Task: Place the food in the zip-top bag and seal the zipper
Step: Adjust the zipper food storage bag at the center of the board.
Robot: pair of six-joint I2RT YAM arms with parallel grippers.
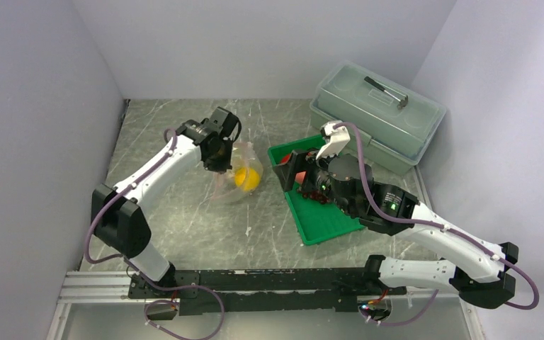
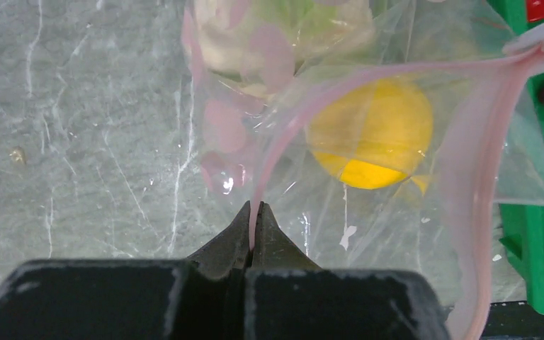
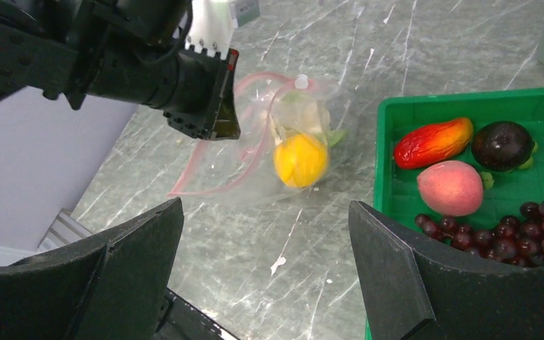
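The clear zip-top bag (image 1: 235,177) lies on the table left of the tray, its mouth held open. Inside it are the yellow-orange fruit (image 2: 368,134) and the white-and-green vegetable (image 2: 283,35). My left gripper (image 2: 255,210) is shut on the pink zipper strip (image 2: 464,170) at the bag's mouth and holds it up. My right gripper (image 3: 265,212) is open and empty, above the left side of the tray. The red-orange fruit (image 3: 433,142), dark purple ball (image 3: 503,145), pink peach (image 3: 450,186) and grape bunch (image 3: 524,230) lie in the green tray (image 3: 397,113).
The pale green lidded box (image 1: 375,117) stands at the back right, behind the green tray (image 1: 326,227). Grey walls close in the table at the left, back and right.
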